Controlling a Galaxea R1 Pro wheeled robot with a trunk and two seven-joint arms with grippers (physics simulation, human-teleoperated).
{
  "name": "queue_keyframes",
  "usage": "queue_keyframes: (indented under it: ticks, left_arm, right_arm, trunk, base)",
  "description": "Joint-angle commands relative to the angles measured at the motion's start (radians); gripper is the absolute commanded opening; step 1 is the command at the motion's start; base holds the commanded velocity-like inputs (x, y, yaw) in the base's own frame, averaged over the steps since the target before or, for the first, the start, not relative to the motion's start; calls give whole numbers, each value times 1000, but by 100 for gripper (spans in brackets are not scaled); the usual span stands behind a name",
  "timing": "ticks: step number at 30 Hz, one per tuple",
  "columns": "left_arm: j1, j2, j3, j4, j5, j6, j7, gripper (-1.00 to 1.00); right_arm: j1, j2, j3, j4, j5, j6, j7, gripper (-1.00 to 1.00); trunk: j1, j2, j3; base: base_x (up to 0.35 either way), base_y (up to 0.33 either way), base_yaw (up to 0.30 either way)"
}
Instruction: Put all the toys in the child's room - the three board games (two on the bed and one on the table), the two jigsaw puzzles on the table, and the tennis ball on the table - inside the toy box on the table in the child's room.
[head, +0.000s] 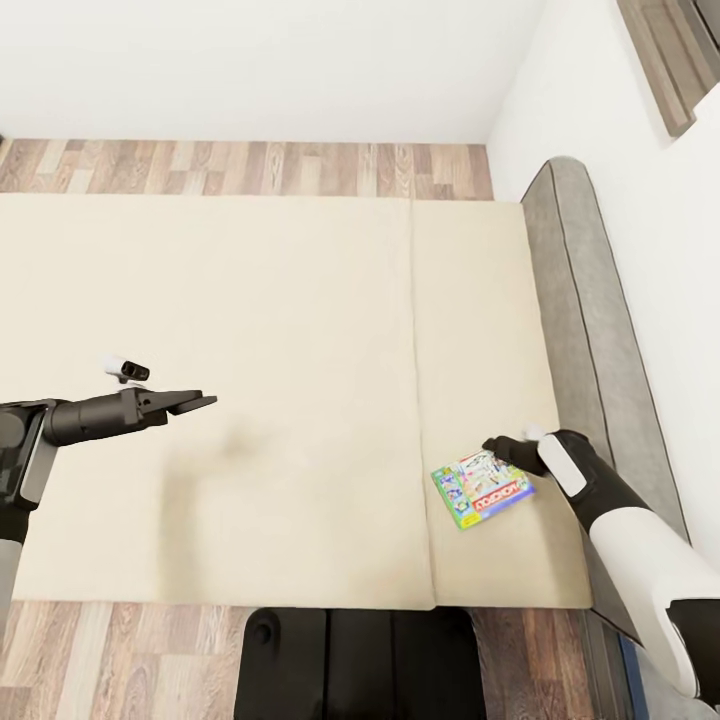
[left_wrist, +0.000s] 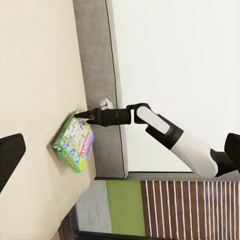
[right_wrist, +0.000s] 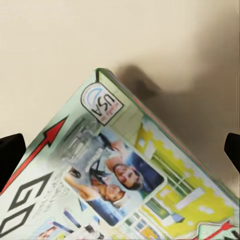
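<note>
The robot's dark base (head: 355, 665) sits nearest. On the bed (head: 250, 400), the right pincer (head: 497, 450) is spread over the board game (head: 482, 488); the left pincer (head: 195, 403) hovers, its state unclear.

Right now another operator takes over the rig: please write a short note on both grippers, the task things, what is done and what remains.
Left gripper: hovers above the bare mattress of the bed, holds nothing; whether its jaws are open is unclear.
Right gripper: open, at the edge of the board game, one fingertip on each side of its corner in the right wrist view; not closed on it yet.
The board game lies on the bed near the grey headboard, one corner looks raised.
Done: nothing I can confirm from here.
Left: grasp this game and carry it to the toy box; check the other toys there.
</note>
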Motion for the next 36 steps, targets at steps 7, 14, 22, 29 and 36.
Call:
queue_keyframes:
  ticks: [7,14,22,29,36]
  left_arm:
    - [-1,0,1,0,-1,11,-4,100]
    - [-1,0,1,0,-1,11,-4,100]
    - [-1,0,0,-1,-1,11,-4,100]
    - [-1,-1,-6,-3,-1,11,-4,100]
    - [-1,-2,-9,-3,-1,11,-4,100]
  right_arm:
    - [0,-2,8,9,-25,7,5,100]
    - [-1,-1,8,9,-34,21,7,100]
    - [-1,-2,8,11,-37,23,7,100]
    - [-1,-1,8,16,-37,24,7,100]
    - [-1,1,8,17,-37,22,7,100]
  trunk:
    - [1,-1,-13]
    - [1,-1,-24]
    - [1,-1,-37]
    - [1,-1,-47]
    - [1,-1,-49]
  base:
    - [0,0,0]
    - [0,0,0]
    - [0,0,0]
    - [0,0,0]
    - [0,0,0]
